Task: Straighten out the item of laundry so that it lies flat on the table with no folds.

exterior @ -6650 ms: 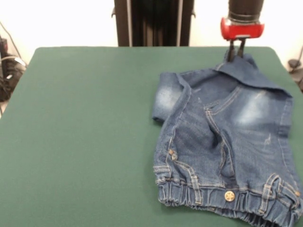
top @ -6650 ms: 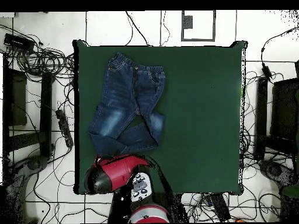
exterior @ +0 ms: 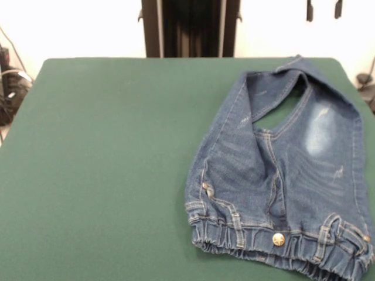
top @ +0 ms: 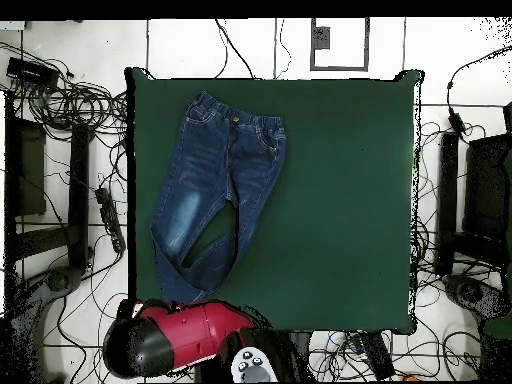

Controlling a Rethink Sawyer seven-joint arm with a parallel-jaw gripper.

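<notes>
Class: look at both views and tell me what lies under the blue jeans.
Only the green table shows around the jeans. One leg's end crosses over the other; whatever lies beneath the denim is covered.

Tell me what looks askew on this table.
The jeans lie slanted near one side of the table, and their legs cross near the cuffs, one lapping over the other with green showing between, so they aren't flat.

In the front view the jeans [exterior: 281, 175] lie on the surface [exterior: 105, 164], on its right half. Their waistband is nearest the camera, and the legs run back toward the pedestal [exterior: 190, 28], crossing at their far ends.
</notes>
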